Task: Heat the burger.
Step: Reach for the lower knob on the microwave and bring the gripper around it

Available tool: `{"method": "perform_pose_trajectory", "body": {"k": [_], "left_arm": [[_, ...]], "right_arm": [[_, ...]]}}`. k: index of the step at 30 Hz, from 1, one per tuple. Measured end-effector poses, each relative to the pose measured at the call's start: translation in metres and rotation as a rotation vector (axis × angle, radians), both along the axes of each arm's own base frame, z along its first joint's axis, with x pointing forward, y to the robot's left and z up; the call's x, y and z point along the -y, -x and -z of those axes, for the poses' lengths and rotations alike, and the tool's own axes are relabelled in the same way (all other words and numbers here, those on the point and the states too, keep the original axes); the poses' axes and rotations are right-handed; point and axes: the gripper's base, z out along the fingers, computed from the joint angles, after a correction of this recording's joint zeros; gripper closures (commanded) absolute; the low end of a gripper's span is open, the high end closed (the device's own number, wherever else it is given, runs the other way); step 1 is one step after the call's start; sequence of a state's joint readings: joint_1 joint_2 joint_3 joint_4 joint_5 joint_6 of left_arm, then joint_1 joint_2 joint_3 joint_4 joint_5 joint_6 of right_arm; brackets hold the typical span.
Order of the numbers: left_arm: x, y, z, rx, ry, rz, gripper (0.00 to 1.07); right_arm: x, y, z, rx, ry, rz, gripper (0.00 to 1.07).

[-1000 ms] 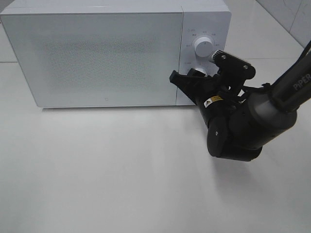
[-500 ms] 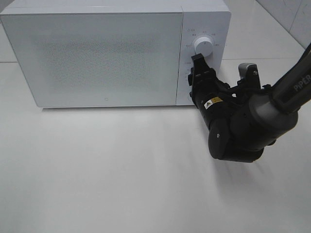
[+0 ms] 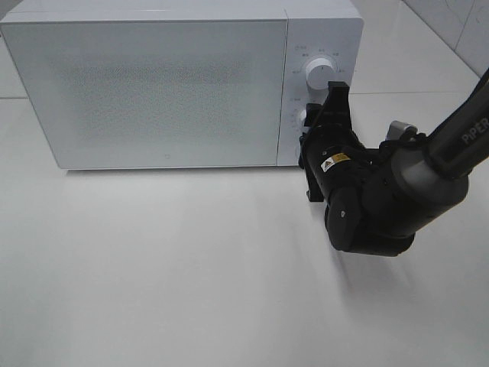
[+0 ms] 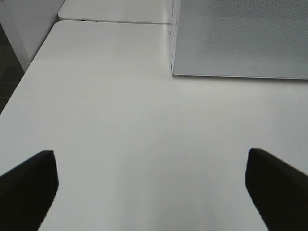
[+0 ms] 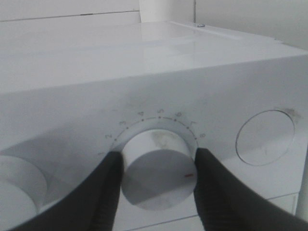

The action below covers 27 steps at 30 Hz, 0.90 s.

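The burger is hidden in every view. A white microwave [image 3: 168,84] stands at the back of the table with its door closed. My right gripper [image 3: 315,126] is at its control panel, with the fingers on either side of the lower knob [image 3: 304,118]. In the right wrist view the two black fingers press on both sides of this white knob [image 5: 156,168], whose red mark sits at the right edge of its face. My left gripper [image 4: 154,192] is open and empty above the bare table, away from the microwave's door [image 4: 240,38], and it is out of the exterior view.
The upper knob [image 3: 319,74] sits just above my right gripper and also shows in the right wrist view [image 5: 19,187]. A round button [image 5: 264,137] is on the other side of the lower knob. White table [image 3: 168,267] lies in front of the microwave.
My right wrist has rolled at the lower knob, so the fingers went from lying sideways to standing one above the other. The microwave has not moved.
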<state>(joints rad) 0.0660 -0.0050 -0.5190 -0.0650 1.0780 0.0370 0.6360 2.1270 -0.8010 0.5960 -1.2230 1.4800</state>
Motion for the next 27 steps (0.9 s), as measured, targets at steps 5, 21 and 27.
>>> {"method": "perform_pose_trajectory", "body": {"k": [5, 21, 27], "left_arm": [[0.0000, 0.0000, 0.0000, 0.000, 0.000, 0.000, 0.09], [0.0000, 0.0000, -0.0001, 0.001, 0.000, 0.000, 0.09], [0.0000, 0.0000, -0.0001, 0.001, 0.000, 0.000, 0.09]], "right_arm": [[0.0001, 0.0000, -0.0001, -0.005, -0.061, 0.011, 1.07], [0.0002, 0.0000, -0.0001, -0.013, -0.139, 0.025, 1.07], [0.0002, 0.0000, -0.0001, -0.011, -0.119, 0.022, 1.07]]}}
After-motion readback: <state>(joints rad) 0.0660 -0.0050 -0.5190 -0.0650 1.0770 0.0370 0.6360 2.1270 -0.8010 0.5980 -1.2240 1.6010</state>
